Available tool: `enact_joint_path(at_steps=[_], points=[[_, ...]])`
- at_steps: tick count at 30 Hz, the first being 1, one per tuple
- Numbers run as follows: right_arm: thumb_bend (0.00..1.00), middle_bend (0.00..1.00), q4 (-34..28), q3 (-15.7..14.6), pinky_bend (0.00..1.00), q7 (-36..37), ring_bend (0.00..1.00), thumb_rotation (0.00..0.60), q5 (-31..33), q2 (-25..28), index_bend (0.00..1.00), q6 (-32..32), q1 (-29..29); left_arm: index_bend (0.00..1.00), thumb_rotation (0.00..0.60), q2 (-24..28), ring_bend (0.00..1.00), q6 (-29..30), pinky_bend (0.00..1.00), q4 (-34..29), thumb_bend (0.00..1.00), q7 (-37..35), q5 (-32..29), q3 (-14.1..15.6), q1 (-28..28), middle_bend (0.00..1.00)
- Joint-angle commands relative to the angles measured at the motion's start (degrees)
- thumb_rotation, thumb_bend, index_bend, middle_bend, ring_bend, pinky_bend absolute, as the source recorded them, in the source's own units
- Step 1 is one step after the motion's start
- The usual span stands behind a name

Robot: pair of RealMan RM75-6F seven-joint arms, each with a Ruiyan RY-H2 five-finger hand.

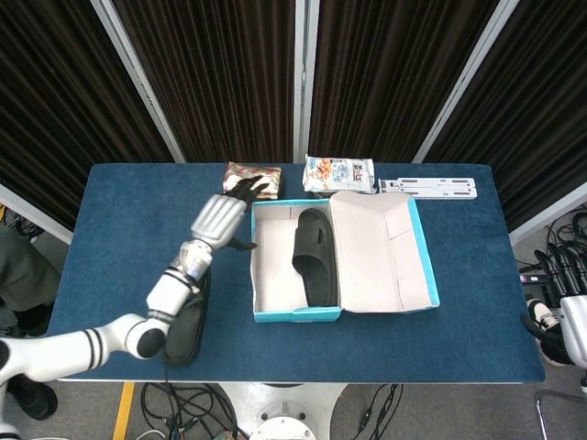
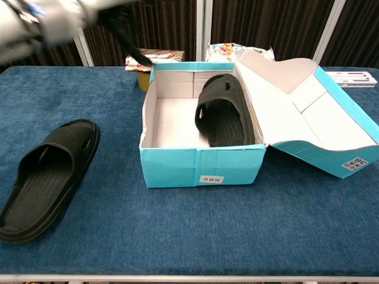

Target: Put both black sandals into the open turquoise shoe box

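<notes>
Below left robot hand [image 1: 223, 218], table sandal [image 2: 47, 174]

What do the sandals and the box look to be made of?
Sandals: probably moulded rubber or foam, matte black, one piece with ridged footbeds. Box: cardboard, smooth turquoise outside, plain whitish inside, creased lid.

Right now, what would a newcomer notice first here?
The open turquoise box mid-table, with one black sandal leaning inside on its right. The other sandal lies on the blue table to the box's left. The left hand hangs empty above the table, left of the box.
</notes>
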Motion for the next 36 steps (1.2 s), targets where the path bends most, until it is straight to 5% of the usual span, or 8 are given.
enact_joint_path(at_steps=[1, 10, 33, 36], points=[[0.07, 0.00, 0.0, 0.1, 0.00, -0.1, 0.00, 0.600, -0.1, -0.1, 0.00, -0.3, 0.3, 0.09, 0.600, 9.5, 0.32, -0.6, 0.55, -7.1, 0.00, 5.1, -7.1, 3.3, 5.0, 0.00], [0.07, 0.00, 0.3, 0.0, 0.00, -0.5, 0.00, 0.600, -0.2, -1.3, 0.00, -2.6, 1.8, 0.09, 0.600, 13.8, 0.45, -4.3, 0.61, -11.7, 0.00, 7.5, -13.3, 11.1, 6.8, 0.02], [0.07, 0.00, 1.0, -0.4, 0.00, 0.1, 0.00, 0.600, 0.3, -1.7, 0.00, -3.1, 2.0, 0.07, 0.600, 9.2, 0.52, -13.1, 0.64, -7.4, 0.00, 9.4, -30.4, 19.8, -1.2, 0.02], [0.07, 0.00, 0.9, -0.4, 0.00, -0.1, 0.00, 0.600, 0.4, -1.7, 0.00, -2.9, 1.9, 0.11, 0.600, 7.6, 0.55, -12.5, 0.66, -5.4, 0.00, 10.5, -32.4, 21.1, -2.6, 0.08]])
